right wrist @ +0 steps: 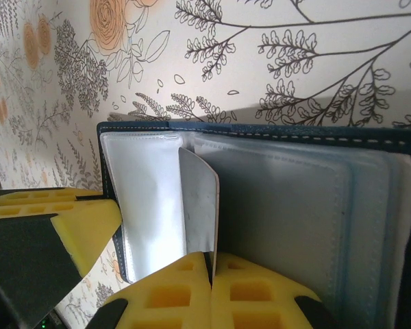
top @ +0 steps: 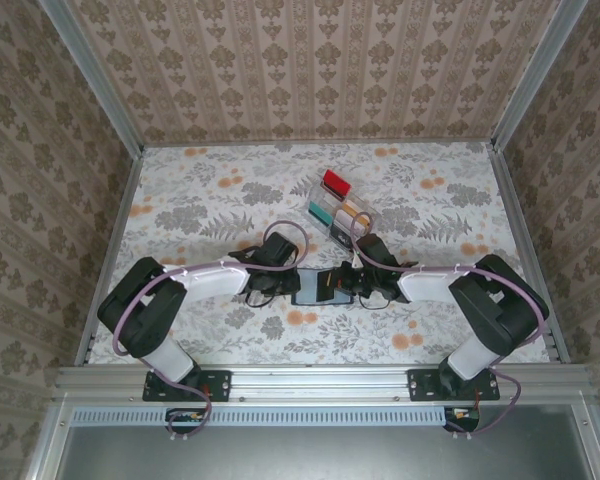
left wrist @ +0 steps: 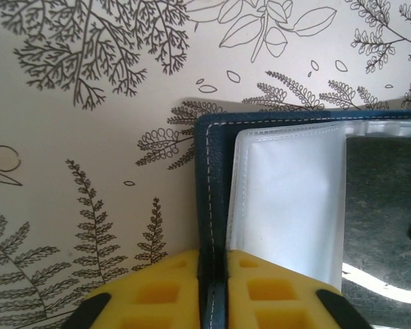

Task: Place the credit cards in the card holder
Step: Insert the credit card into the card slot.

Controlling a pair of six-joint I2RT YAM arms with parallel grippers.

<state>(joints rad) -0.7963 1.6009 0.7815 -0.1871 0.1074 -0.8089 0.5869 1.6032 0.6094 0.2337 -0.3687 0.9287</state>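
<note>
The left gripper [left wrist: 212, 277] is closing on the navy cover edge of the open card holder [left wrist: 209, 171], which sits on the flowered table [top: 210, 210] between the two arms. Opposite it, the right gripper [right wrist: 211, 271] is clamped on a dark card at the holder, and that card stands up from the sleeves. Farther back, the other credit cards [top: 335, 183] stand in a clear rack [top: 338, 200], apart from the holder.
</note>
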